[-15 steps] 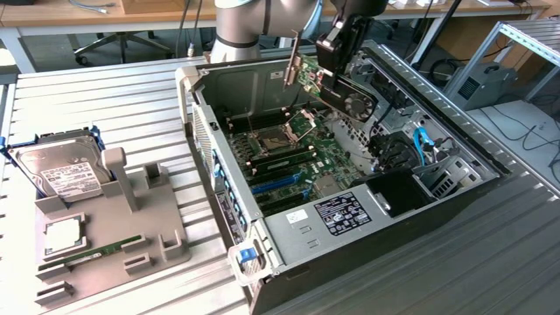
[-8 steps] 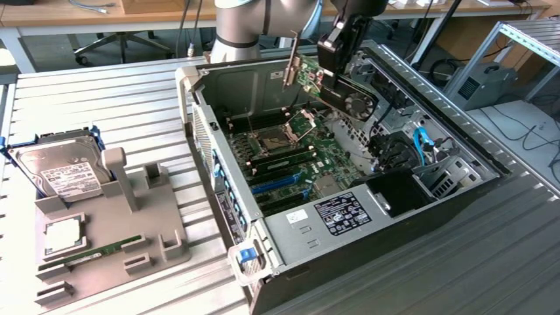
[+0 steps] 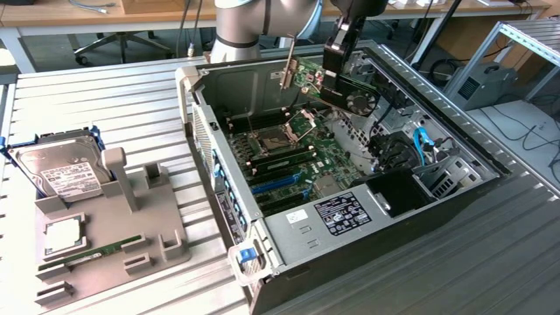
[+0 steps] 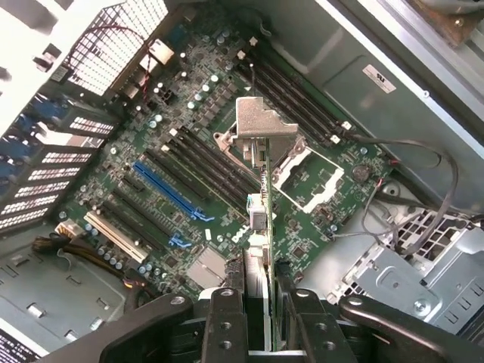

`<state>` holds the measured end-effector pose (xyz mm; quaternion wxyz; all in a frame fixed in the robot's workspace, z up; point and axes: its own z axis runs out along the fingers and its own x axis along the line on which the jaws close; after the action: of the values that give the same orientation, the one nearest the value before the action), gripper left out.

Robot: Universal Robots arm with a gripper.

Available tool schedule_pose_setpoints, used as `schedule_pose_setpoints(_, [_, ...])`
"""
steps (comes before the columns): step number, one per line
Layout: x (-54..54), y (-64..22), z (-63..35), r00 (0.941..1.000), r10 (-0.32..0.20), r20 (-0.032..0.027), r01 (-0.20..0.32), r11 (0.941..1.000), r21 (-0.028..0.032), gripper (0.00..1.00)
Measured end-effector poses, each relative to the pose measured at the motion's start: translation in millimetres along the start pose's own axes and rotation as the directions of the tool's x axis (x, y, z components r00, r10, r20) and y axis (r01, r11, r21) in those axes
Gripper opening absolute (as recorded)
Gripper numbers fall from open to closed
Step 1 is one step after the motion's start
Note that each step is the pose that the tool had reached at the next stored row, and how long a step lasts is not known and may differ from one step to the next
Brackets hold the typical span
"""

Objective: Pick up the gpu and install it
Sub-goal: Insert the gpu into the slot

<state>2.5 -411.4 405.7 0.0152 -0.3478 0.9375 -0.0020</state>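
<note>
1. Gripping the thin, flat, black-faced and green-backed gpu [image 3: 337, 88] [image 4: 261, 219], the black two-fingered hand [image 3: 340, 49] [image 4: 265, 306] stood partly closed, one finger pressed against each face of the card.
2. The gpu hung directly below the hand, above the open grey metal computer case [image 3: 219, 98] that lay on the ribbed metal bench [image 3: 88, 111], and touched nothing inside it.
3. Its long axis ran straight away from the hand, ending in the long silver metal bracket [image 3: 286, 73] [image 4: 261, 125] at the far end.
4. The long blue plastic expansion slot [image 4: 170, 189] on the green motherboard [image 4: 219, 98] lay below the hand and off to one side of the card's edge, toward the case's grilled wall.
5. By my judgement, the slot's length sat at an angle to the card's long axis, so the two were not lined up.
</note>
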Motion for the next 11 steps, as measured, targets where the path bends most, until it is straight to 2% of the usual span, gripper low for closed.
schedule_pose_setpoints(11, [0.0, 0.0, 0.0, 0.9987, -0.051, 0.0008, 0.051, 0.9987, -0.0014, 0.27])
